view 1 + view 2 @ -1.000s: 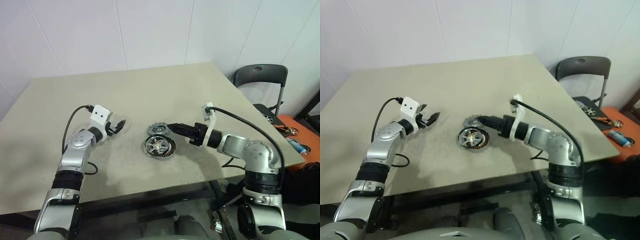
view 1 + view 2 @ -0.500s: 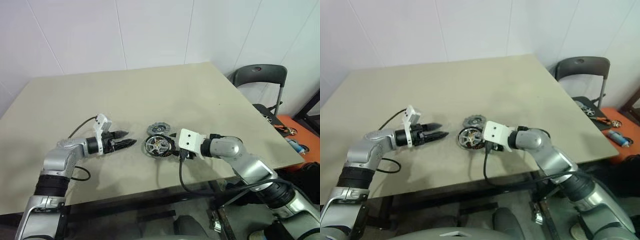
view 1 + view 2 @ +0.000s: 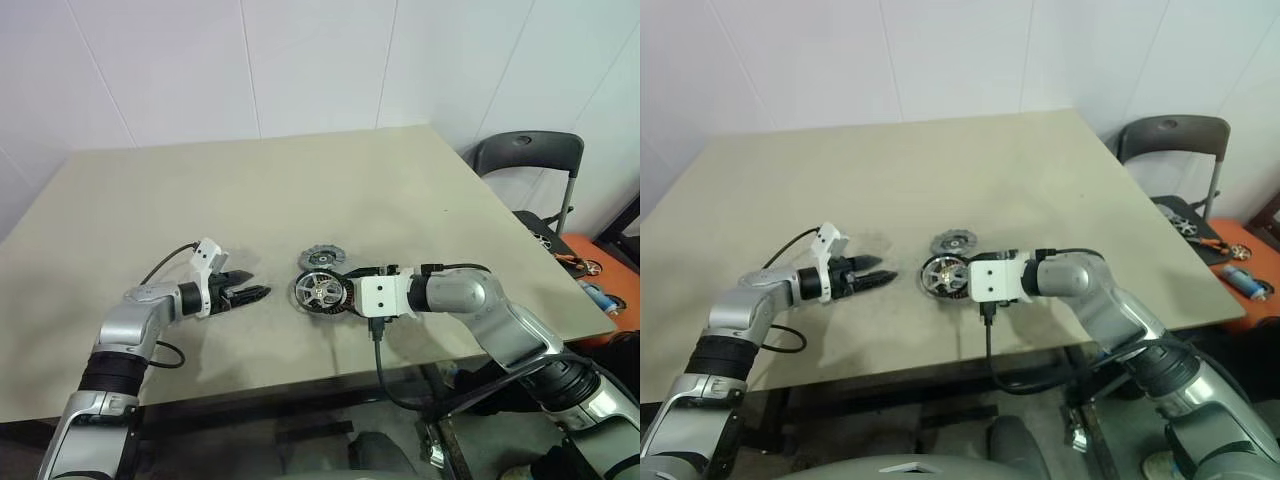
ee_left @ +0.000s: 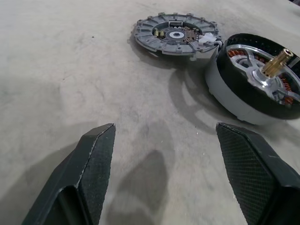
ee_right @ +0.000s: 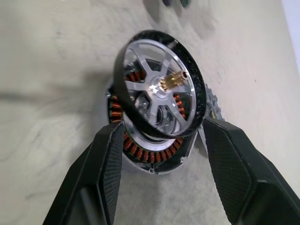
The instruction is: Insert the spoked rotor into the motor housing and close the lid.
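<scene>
Beige table (image 3: 300,190): motor housing (image 3: 322,293) with spoked rotor (image 5: 157,91) tilted atop, bracketed by the spread right gripper (image 5: 159,140) without visible contact; lid (image 4: 176,33) just beyond; left gripper (image 4: 164,140) open, empty.

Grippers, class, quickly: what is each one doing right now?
Left gripper: open, holding nothing, pointed toward the lid and housing.
Right gripper: open, its fingers either side of the housing, no grip evident.

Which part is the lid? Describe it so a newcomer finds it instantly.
On the beige table, look near the front edge between the two grippers. Two round metal parts sit there side by side; the lid is the farther one, flat and toothed at its rim, unlike the taller motor housing with copper windings.
</scene>
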Available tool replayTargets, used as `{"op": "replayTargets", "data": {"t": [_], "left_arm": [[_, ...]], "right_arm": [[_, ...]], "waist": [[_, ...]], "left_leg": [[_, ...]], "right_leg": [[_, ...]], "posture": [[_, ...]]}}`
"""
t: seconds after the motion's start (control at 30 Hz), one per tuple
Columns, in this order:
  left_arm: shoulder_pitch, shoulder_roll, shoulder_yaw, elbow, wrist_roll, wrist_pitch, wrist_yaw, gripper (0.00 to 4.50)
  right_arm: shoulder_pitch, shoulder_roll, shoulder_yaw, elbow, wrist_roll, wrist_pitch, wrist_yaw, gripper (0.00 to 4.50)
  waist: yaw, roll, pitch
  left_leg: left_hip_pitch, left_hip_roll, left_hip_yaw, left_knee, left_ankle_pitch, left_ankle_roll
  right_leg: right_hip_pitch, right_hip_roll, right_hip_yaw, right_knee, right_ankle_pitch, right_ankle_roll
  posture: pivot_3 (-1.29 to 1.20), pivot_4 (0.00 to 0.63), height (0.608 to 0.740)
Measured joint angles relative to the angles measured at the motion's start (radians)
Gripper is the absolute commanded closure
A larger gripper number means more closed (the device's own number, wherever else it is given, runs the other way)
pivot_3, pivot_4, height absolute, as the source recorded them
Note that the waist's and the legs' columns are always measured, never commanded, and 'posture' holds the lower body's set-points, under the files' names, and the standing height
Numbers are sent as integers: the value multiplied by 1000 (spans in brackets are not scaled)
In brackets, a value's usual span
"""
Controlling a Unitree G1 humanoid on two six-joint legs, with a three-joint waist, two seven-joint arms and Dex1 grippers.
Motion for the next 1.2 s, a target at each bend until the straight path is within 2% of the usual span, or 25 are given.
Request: {"op": "replayTargets", "data": {"t": [0.37,0.83,0.93,1.1,1.2], "left_arm": [[13,-11,0,0,20,-20,46,858],[12,-18,1,11,34,-36,75,858],[14,-24,1,9,34,-36,84,858],[27,-27,1,-1,34,-36,95,858],[35,-28,2,-5,34,-36,99,858]], "right_arm": [[-32,71,7,70,-71,-108,34,1741],[-98,108,19,212,-117,-253,134,1741],[-106,124,31,233,-120,-277,160,2291],[-113,141,44,281,-126,-317,183,3947],[-121,148,44,304,-134,-323,183,3947]], "waist": [[3,0,0],[1,0,0],[1,0,0],[0,0,0],[1,0,0]], "left_leg": [[0,0,0,0,0,0],[0,0,0,1,0,0],[0,0,0,1,0,0],[1,0,0,1,0,0],[1,0,0,1,0,0]], "right_leg": [[0,0,0,0,2,-3],[0,0,0,1,3,-4],[0,0,0,1,3,-4],[1,0,0,2,3,-4],[1,0,0,2,3,-4]], "posture": [[0,0,740],[0,0,740],[0,0,740],[0,0,740],[0,0,740]]}}
